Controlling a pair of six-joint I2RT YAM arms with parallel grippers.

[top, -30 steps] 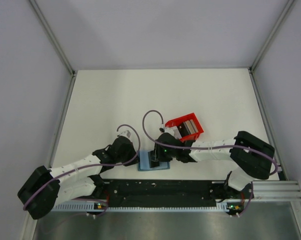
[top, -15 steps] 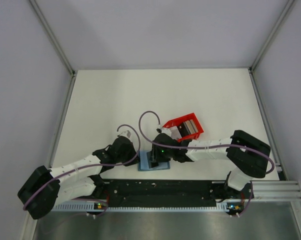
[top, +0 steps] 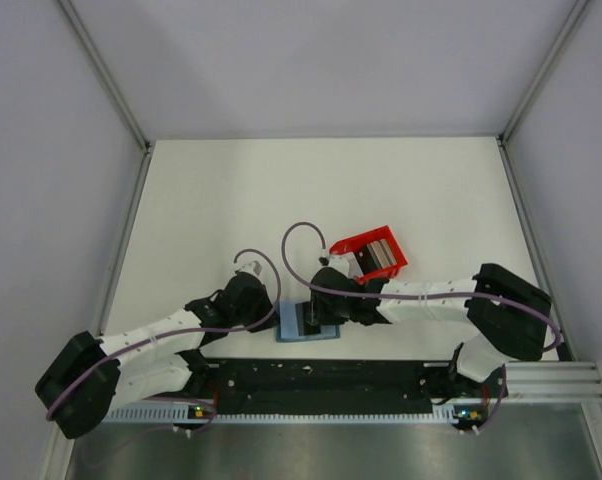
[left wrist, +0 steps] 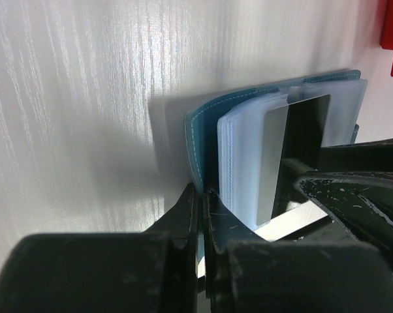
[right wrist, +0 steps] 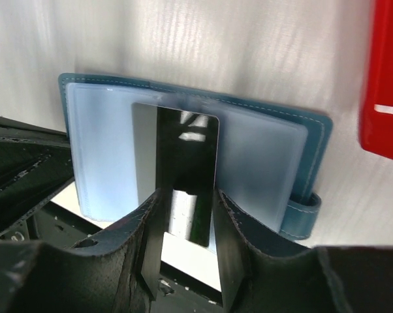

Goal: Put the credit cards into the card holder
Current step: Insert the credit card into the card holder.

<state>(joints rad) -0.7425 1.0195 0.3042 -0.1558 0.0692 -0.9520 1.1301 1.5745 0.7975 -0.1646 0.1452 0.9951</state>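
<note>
- Card holder is lying open on the white surface, close to the red tray.
- Left jaws are pinching its teal cover, nearly closed.
- Right jaws are partly open over a dark shiny credit card, which is lying flat against the clear pockets.

A white table top, faintly grained, sits boxed by plain pale grey walls. Aluminium posts slant up from its far corners, and a brushed metal strip runs along the near edge under even light.
</note>
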